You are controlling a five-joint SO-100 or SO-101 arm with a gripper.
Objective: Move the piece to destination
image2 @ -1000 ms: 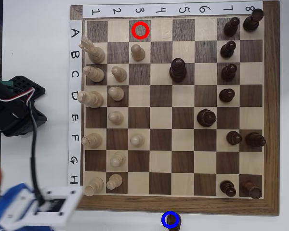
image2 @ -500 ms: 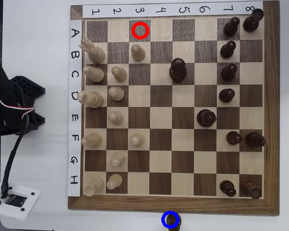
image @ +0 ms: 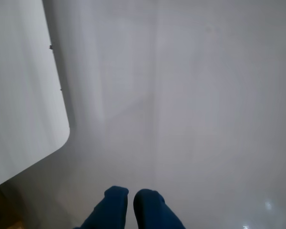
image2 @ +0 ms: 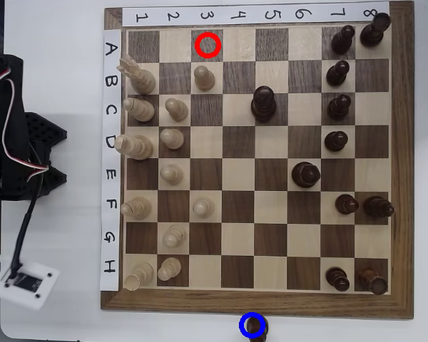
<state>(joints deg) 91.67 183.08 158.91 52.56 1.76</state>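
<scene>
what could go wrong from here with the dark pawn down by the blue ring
1. The dark pawn inside the blue ring sits just off the board, at the very bottom of the overhead view; a nudge might push it out of sight.
2. The wrist view shows the pincer over blank white surface only, so it has no piece to aim by.
</scene>
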